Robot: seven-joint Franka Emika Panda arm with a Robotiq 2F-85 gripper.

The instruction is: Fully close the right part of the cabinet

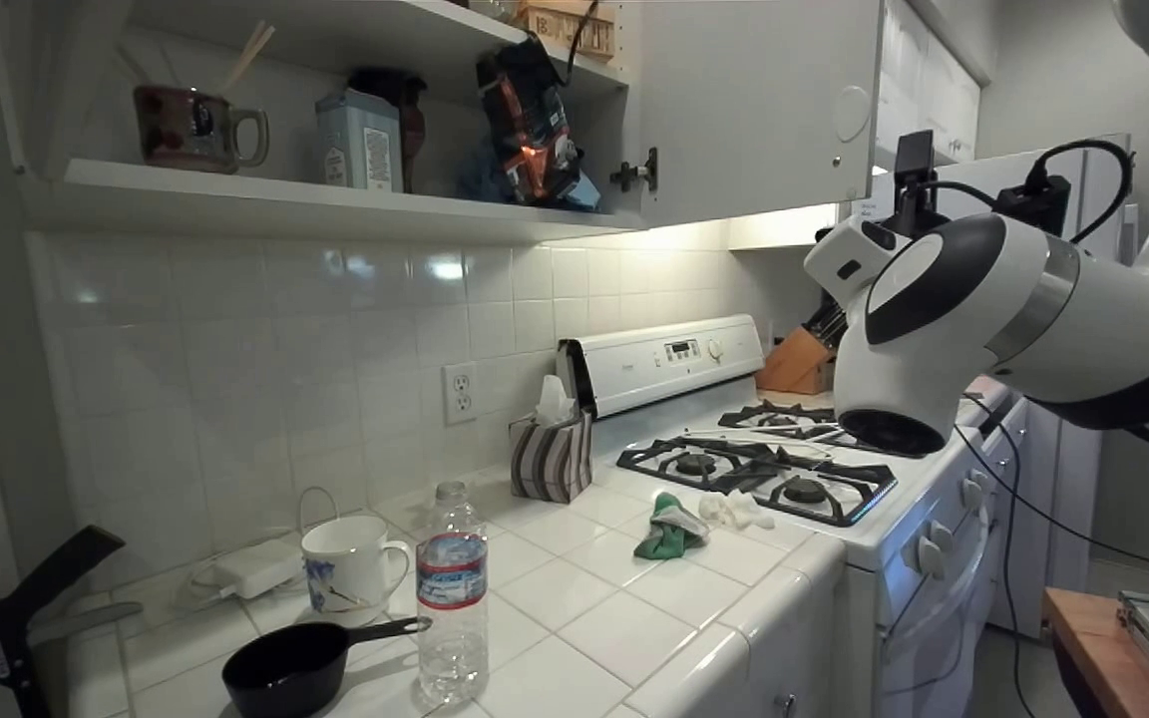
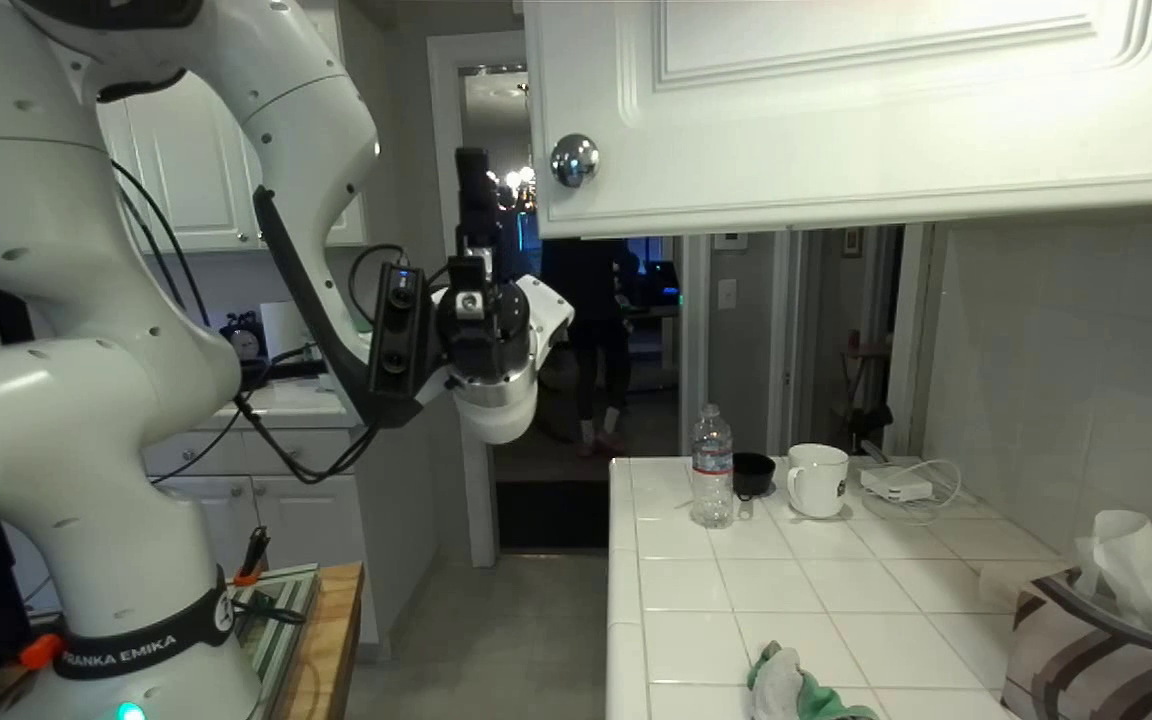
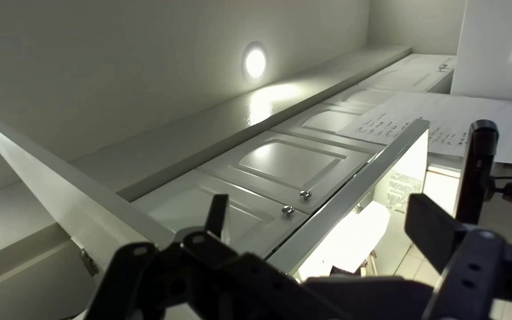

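The white wall cabinet (image 1: 335,204) is open in an exterior view, its shelves holding a mug, a tin and a dark bag. Its right door (image 1: 764,110) stands swung wide open on its hinge, inner face showing. An exterior view shows the door's framed outer face (image 2: 836,130) with a round chrome knob (image 2: 574,160) at its lower corner. In the wrist view the door (image 3: 82,191) slants across the left. My gripper (image 3: 327,222) is open and empty. Its black fingers point up in both exterior views (image 1: 914,160) (image 2: 474,190), beside the door's free edge and apart from it.
Closed wall cabinets (image 3: 291,164) and a lit range hood (image 3: 345,240) lie beyond the gripper. Below are the stove (image 1: 674,369), a tissue box (image 1: 552,454), a plastic bottle (image 1: 452,598), a white mug (image 1: 350,563) and a black pan (image 1: 285,668) on the counter.
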